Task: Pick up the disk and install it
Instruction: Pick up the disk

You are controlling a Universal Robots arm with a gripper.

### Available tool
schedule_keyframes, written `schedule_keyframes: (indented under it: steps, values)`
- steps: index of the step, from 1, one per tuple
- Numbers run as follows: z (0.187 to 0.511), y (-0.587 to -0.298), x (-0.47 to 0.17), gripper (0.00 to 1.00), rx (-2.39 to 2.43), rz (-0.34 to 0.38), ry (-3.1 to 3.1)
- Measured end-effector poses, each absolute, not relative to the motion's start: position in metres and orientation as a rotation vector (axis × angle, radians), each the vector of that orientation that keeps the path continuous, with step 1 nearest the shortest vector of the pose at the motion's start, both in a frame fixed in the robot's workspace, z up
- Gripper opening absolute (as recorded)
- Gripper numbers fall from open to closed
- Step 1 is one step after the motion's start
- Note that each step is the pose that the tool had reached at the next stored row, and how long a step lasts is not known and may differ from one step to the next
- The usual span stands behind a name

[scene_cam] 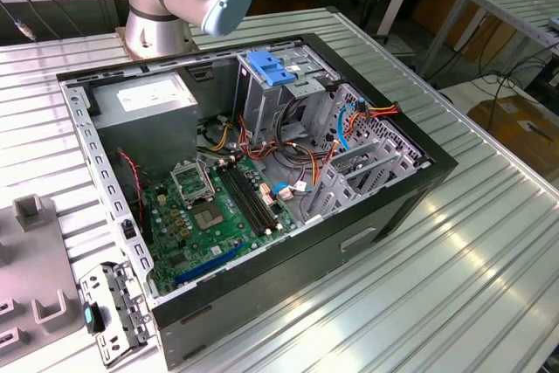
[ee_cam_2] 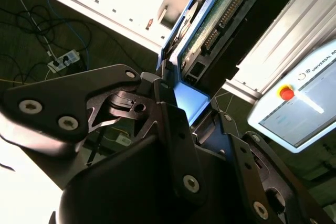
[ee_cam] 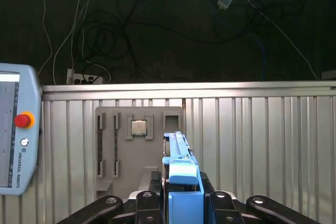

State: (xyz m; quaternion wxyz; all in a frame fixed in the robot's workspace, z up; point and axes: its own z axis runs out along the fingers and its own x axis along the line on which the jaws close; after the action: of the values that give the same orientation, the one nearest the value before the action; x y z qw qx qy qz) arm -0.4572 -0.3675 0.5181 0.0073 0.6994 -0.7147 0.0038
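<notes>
One gripper (ee_cam: 181, 184) clamps the disk (ee_cam: 178, 150) edge-on — pickup looks done, installing not yet; seating calls for its blue rails squared to the drive cage (scene_cam: 262, 109).

The disk (ee_cam: 181, 174) sits seemingly between the fingers (ee_cam_2: 176, 129); the case (scene_cam: 262, 303) lies on the table (scene_cam: 454, 286).

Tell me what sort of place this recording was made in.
Probably a robotics lab set up for computer assembly: an open black desktop computer case lies on a ribbed aluminium table, a grey teach pendant with a red stop button beside it, and the gripper holds the blue-railed metal disk.
</notes>
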Motion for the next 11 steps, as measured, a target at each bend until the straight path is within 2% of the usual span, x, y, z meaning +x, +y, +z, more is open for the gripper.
schedule_keyframes:
  steps: [11]
  values:
    - [0.518, -0.367, -0.44, 0.37, 2.187, 0.012, -2.235]
